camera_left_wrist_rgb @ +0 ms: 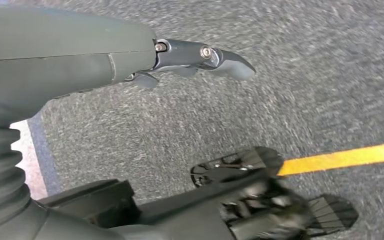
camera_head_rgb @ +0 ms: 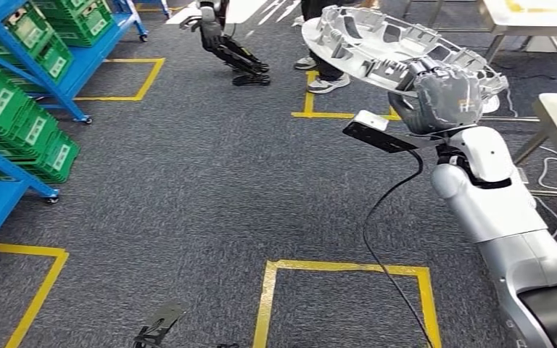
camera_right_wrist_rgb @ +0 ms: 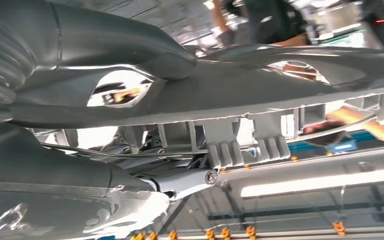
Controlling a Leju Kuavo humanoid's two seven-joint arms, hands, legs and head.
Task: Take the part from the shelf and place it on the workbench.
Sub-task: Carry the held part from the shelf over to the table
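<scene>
One grey part (camera_head_rgb: 399,45) is gripped by the right hand (camera_head_rgb: 439,98) above grey carpet (camera_head_rgb: 210,188); the left hand (camera_left_wrist_rgb: 200,57) is seen with fingers loose, holding nothing; two blue shelves (camera_head_rgb: 72,65) are stacked with green crates (camera_head_rgb: 22,123).

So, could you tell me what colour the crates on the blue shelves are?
Green crates, with pale labels, clearest in the head view.

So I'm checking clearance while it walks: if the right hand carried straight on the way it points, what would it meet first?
Probably the person's legs standing beyond the silver part that the right hand holds out ahead. Depth is hard to judge, so the gap is unclear.
</scene>
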